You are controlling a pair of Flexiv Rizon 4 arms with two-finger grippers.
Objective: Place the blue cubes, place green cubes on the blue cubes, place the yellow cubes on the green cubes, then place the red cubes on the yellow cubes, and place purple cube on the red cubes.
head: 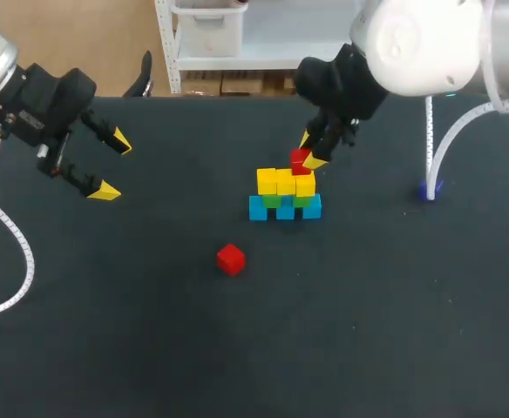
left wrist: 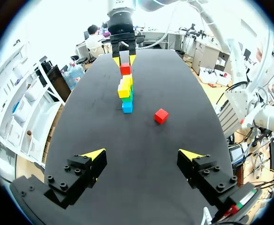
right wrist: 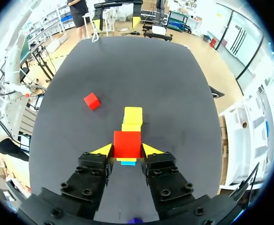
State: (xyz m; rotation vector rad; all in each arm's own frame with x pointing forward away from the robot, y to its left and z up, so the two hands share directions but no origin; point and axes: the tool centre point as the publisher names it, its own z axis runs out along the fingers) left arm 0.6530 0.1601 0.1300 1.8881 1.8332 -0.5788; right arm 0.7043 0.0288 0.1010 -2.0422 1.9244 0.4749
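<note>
The red cube (right wrist: 127, 144) sits pinched by opposite flat faces in my right hand (right wrist: 127, 150), just over the yellow cubes (head: 286, 182) of the stack (head: 285, 198). I judge it light, rigid and smooth, so easily nudged. My left hand (head: 113, 167) gapes wide, well apart from the stack.

Seen from the right wrist, the red cube (right wrist: 127, 144) clamped in the right claw (right wrist: 127, 150) hides most of the stack (right wrist: 133, 115). From overhead, a cable (head: 430, 144) partly screens the purple cube (head: 430, 189) on the worktop (head: 368, 331).
</note>
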